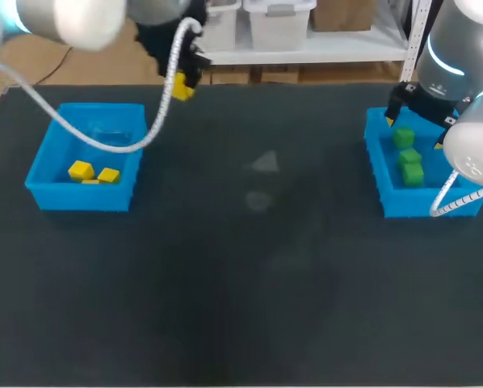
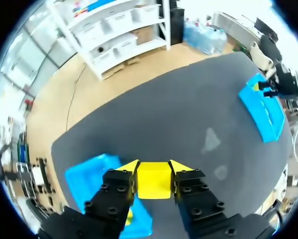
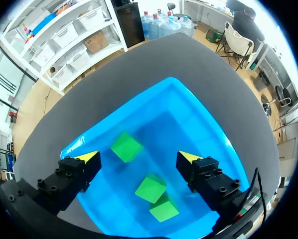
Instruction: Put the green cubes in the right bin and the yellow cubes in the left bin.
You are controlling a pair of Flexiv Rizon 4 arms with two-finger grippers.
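Matte tabletop (image 1: 249, 283); left jaws pinch yellow cube (image 2: 153, 180).

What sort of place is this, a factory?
Probably a robot test bench: a dark grey table, a blue plastic bin of yellow cubes, another of green cubes, and the left gripper holding a yellow cube.

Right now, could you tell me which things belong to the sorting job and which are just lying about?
Job: yellow cube in the left jaws; left bin, yellow cubes inside; right bin, three green cubes inside.
Lying about: pale smudges on the table.
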